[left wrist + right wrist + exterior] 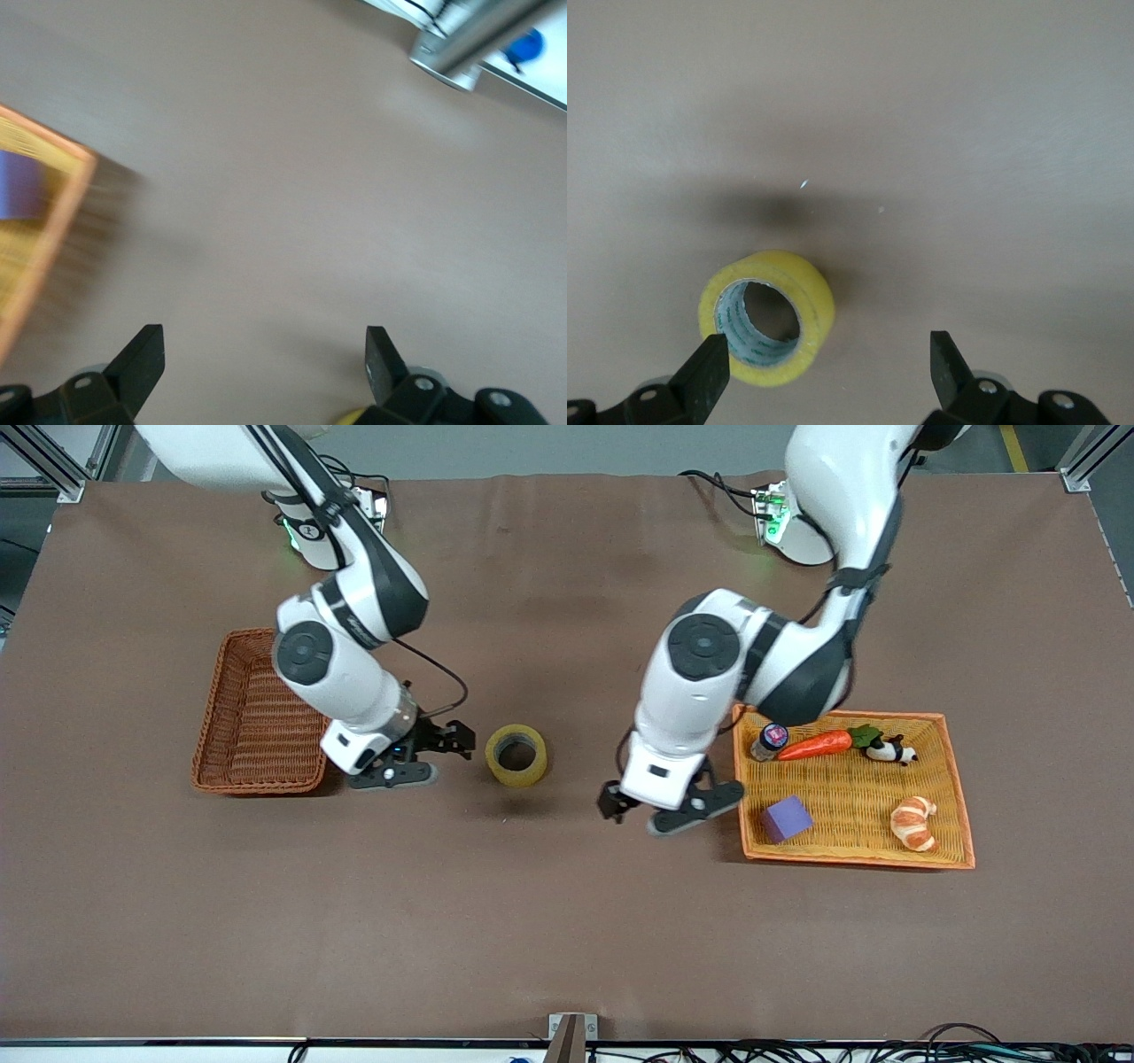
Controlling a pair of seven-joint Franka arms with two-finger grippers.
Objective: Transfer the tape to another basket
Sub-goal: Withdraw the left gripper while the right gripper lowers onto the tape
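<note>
1. Tape (516, 755) flat on tabletop (549, 921) mid-area, between both grippers, in neither basket.
2. Right gripper (425, 755) between basket (257, 717) and tape, jaws released.
3. Left gripper (671, 808) beside orange basket (961, 815), jaws released, empty.

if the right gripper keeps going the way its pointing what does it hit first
Probably the tape. The right gripper is open and aimed at the roll lying flat on the table; in the right wrist view one fingertip already overlaps the roll's edge. Depth is unclear, so it might touch cloth just short of it.
</note>
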